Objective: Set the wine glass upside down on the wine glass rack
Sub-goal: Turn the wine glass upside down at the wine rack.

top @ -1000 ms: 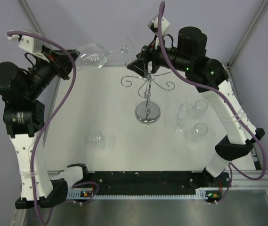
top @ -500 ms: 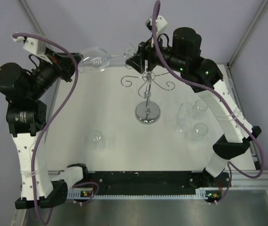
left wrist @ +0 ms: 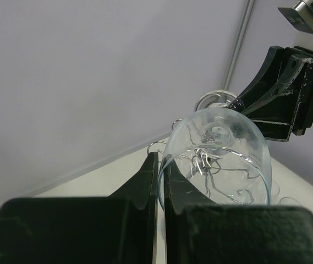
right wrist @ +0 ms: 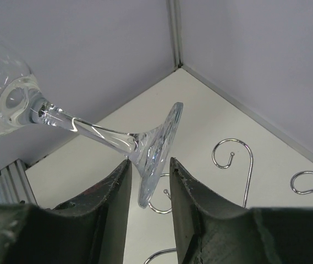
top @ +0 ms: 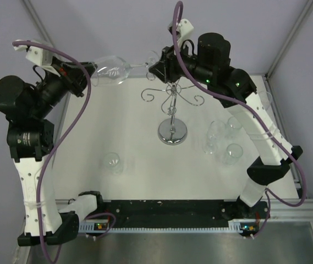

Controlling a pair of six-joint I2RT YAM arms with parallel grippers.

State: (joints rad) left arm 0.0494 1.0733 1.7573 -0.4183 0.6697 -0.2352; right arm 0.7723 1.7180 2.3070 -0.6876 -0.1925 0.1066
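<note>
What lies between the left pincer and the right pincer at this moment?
The wine glass, lying sideways in the air: its bowl rim is in the left pincer, its foot between the fingers of the right pincer. The top external view shows this.

- clear stemmed wine glass (right wrist: 101,132) sideways in air, bowl upper left, foot btwn dark fingers of right gripper (right wrist: 149,164); contact unclear
- shiny chrome wire rack (right wrist: 250,176) curls below, w/ white tabletop (right wrist: 211,110) corner behind
</note>
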